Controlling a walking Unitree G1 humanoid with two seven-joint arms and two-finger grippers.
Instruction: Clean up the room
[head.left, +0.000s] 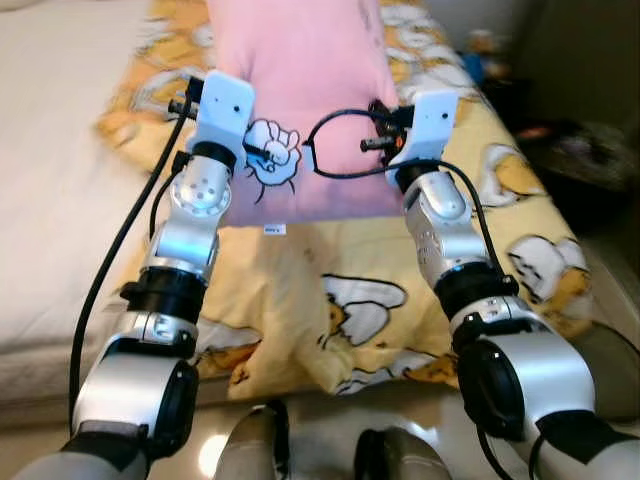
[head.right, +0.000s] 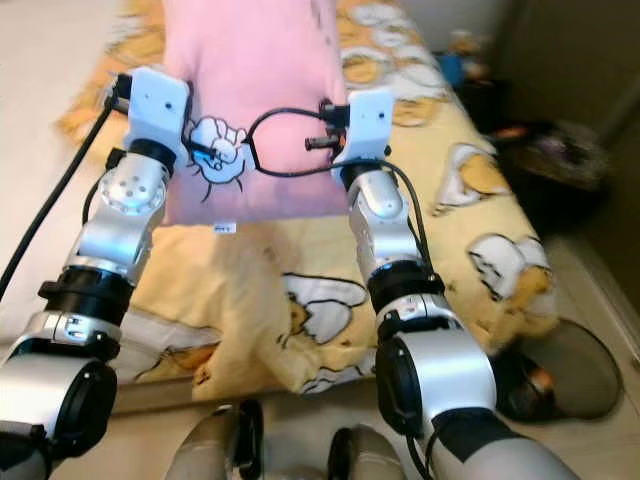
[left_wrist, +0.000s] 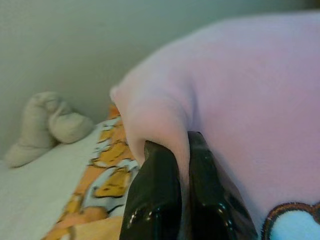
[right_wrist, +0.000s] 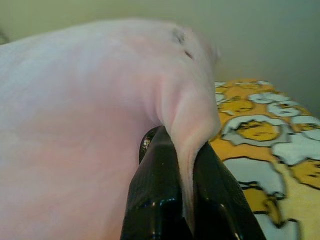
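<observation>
Item: pink pillow (head.left: 300, 90), soft fleece cover, held up over a bed by both arms. Embroidered motif on its lower left face, a white cartoon glove shape outlined in dark thread; in the left wrist view a light-blue patch with brown border shows at the corner. A small white tag (head.left: 274, 230) hangs at the lower edge; any writing on it is too small to read.

Left gripper (left_wrist: 182, 192): fingers pressed together on a fold of the pillow's left edge.
Right gripper (right_wrist: 182, 187): fingers pinched on a fold of the pillow's right edge, fabric squeezed between them.

Surface: bed covered by a yellow blanket (head.left: 400, 260) printed with white and orange cartoon eggs, its near edge drooping toward the floor. To the robot's left, a plain white sheet (head.left: 60, 180). A rumpled cream-coloured cushion or bundle (left_wrist: 45, 125) lies near the wall.

Room: pale wall behind the bed; dark furniture (head.left: 590, 120) at the right; pale glossy floor (head.left: 320, 430) below, blurred.
</observation>
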